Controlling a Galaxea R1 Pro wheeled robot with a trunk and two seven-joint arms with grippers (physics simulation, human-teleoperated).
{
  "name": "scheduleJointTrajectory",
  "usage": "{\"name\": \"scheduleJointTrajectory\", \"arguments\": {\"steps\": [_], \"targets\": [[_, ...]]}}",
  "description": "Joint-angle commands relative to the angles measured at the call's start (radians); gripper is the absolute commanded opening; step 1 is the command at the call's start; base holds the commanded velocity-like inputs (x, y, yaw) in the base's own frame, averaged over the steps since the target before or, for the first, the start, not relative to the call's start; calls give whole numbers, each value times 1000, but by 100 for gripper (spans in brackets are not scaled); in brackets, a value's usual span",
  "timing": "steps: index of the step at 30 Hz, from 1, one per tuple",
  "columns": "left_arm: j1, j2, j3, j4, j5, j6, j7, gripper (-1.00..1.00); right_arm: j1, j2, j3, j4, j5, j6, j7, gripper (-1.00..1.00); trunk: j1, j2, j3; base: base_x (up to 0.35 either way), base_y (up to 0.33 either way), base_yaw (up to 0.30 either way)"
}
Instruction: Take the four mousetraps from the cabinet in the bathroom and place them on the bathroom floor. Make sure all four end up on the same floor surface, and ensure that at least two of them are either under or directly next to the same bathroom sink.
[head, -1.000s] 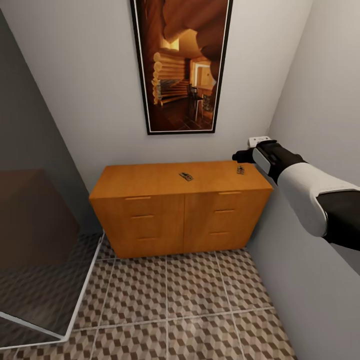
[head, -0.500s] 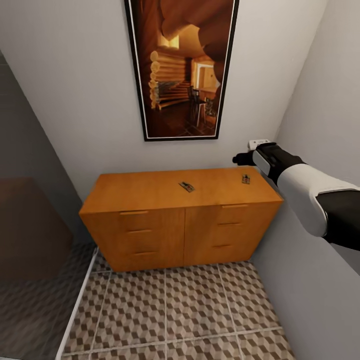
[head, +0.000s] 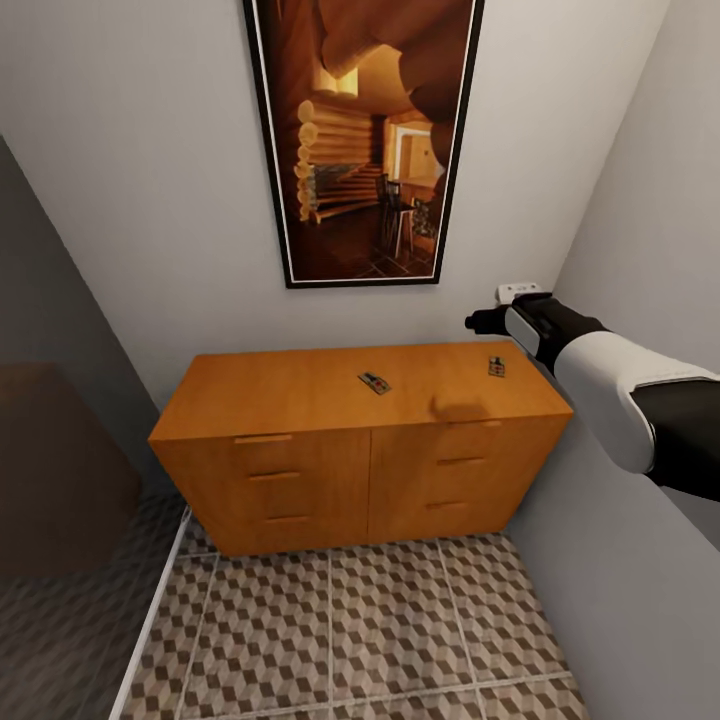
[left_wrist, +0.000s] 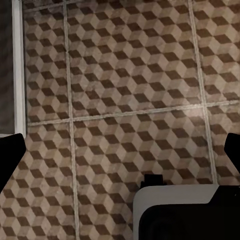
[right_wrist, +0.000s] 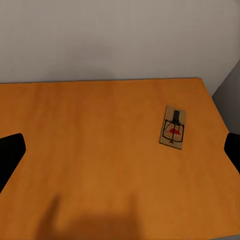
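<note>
Currently on view: cabinet (head: 360, 440), orange-brown, drawer fronts shut, standing on the cube-patterned bathroom floor (head: 350, 630) below a framed picture (head: 362, 140). Two mousetraps lie flat on its top. Right-hand mousetrap (right_wrist: 173, 127), red mark visible, lies ahead of the right gripper (right_wrist: 120, 150), nearer one fingertip than the other, untouched. Middle mousetrap (head: 374, 382) sits well apart from it toward the cabinet centre. Right gripper hovers above the cabinet top, jaws spread wide, nothing between them. Left gripper (left_wrist: 120, 152) faces bare floor tiles, jaws likewise spread and empty.
</note>
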Motion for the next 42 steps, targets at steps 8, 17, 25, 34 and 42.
{"name": "scheduleJointTrajectory", "arguments": {"steps": [8,17,25,34,42], "targets": [[-2,0,-8,4,-1,-6,7,100,-1,-1,9,14,-10,-1,-2,100,1,-2,-5,6,0,0],[-1,0,-8,4,-1,-6,7,100,-1,-1,9,17,-10,-2,-5,100,1,-2,-17,0,0,0],[1,0,-8,5,-1,-6,7,100,-1,-2,9,17,-9,-2,-6,100,1,-2,-29,0,0,0],[2,0,-8,5,-1,-6,7,100,-1,-2,9,18,-9,-2,-5,100,1,-2,-43,47,-15,0],[3,0,-8,5,-1,-5,7,100,0,-2,9,18,-9,-2,-3,100,1,-2,-56,147,-103,0]]}}
